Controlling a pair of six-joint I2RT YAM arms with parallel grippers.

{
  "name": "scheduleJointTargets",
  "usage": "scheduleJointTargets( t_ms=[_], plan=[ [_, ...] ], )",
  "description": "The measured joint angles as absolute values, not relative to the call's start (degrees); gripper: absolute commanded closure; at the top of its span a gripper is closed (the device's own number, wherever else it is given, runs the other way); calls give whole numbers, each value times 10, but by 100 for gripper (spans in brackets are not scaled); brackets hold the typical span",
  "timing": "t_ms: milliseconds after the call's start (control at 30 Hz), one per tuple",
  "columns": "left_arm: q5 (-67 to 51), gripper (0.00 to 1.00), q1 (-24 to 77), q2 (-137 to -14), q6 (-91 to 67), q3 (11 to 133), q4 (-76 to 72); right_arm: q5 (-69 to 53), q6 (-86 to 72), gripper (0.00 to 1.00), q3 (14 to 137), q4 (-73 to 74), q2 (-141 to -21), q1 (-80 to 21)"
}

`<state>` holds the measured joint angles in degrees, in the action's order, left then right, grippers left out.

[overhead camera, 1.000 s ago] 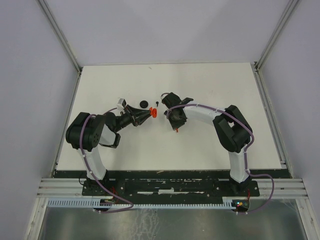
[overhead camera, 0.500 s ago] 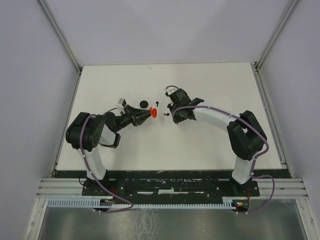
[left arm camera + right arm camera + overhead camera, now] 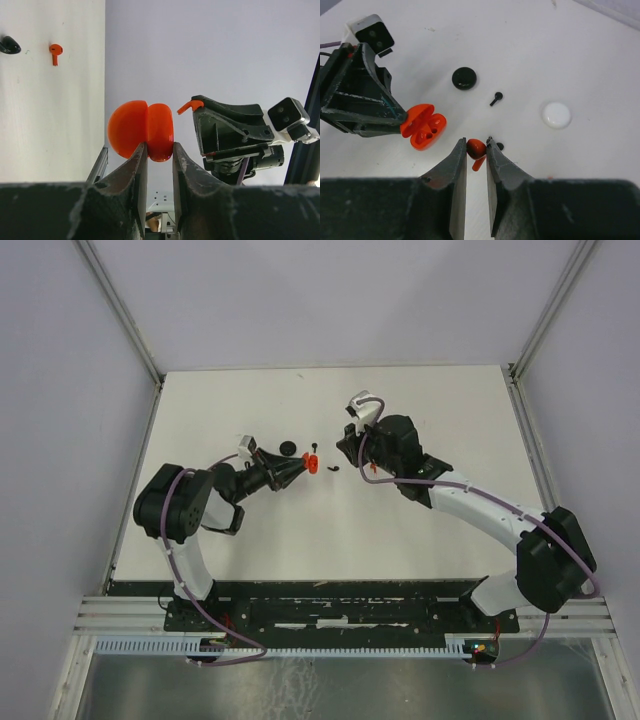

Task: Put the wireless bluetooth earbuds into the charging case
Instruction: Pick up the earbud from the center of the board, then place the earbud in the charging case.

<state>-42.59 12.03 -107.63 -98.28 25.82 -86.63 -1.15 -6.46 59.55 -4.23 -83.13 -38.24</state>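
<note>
Clamping the open red charging case [image 3: 142, 127] in our left pincer [image 3: 160, 152], we pinch a red earbud [image 3: 475, 148] in our right pincer [image 3: 477, 144], jaws nearly closed, near the case, over the white tabletop [image 3: 520, 40].

table [image 3: 400, 540]: white | 1 black case [image 3: 464, 78] | 1 white case [image 3: 556, 114] | 2 black earbuds [image 3: 495, 98] | 1 red earbud [image 3: 55, 51]

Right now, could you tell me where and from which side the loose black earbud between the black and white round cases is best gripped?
Probably its rounded head, from straight above. The black earbud lies flat on the table with nothing touching it, its thin stem trailing away from the head. Pinch across the head, square to the stem; the stem looks too slim to hold.
</note>
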Motion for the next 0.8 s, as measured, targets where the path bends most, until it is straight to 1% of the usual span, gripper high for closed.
scheduleJointTargets(
  t_ms=[233,500,800],
  plan=[
    [-413,97,154,-1076,-996,279,-865,-75,-22,97,498,-189,-825,-382],
    [-404,97,179,-1076,-999,286,-862,-102,-5,98,488,-249,-825,-383],
    [-391,97,192,-1076,-1008,294,-858,-108,4,98,488,-262,-825,-389]
  ],
)
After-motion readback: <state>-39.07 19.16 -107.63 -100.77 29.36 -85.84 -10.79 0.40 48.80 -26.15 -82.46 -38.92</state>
